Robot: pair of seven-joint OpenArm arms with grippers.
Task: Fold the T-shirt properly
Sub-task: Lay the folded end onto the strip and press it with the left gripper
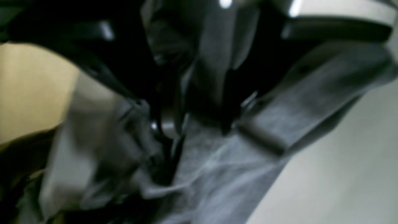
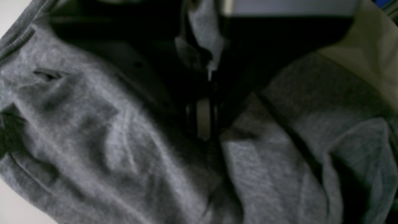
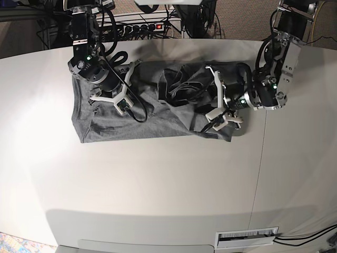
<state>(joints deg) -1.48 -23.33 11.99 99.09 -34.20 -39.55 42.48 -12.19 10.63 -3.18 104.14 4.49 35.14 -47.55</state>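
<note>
The grey T-shirt (image 3: pixel 158 122) lies spread across the far part of the white table (image 3: pixel 158 184), flat on its left half and bunched into dark folds at the middle and right. My right gripper (image 3: pixel 126 84) is held above the shirt's left part. In the right wrist view it (image 2: pixel 205 77) is shut on a pinch of the T-shirt (image 2: pixel 93 124). My left gripper (image 3: pixel 213 97) sits over the shirt's crumpled right end with its black fingers partly open. The left wrist view is blurred and shows T-shirt (image 1: pixel 233 174) cloth loose between that gripper's (image 1: pixel 217 93) jaws.
A power strip (image 3: pixel 158 25) and cables lie behind the table's rear edge. A seam (image 3: pixel 261 158) runs down the tabletop right of the shirt. A vent slot (image 3: pixel 247 237) sits at the front right edge.
</note>
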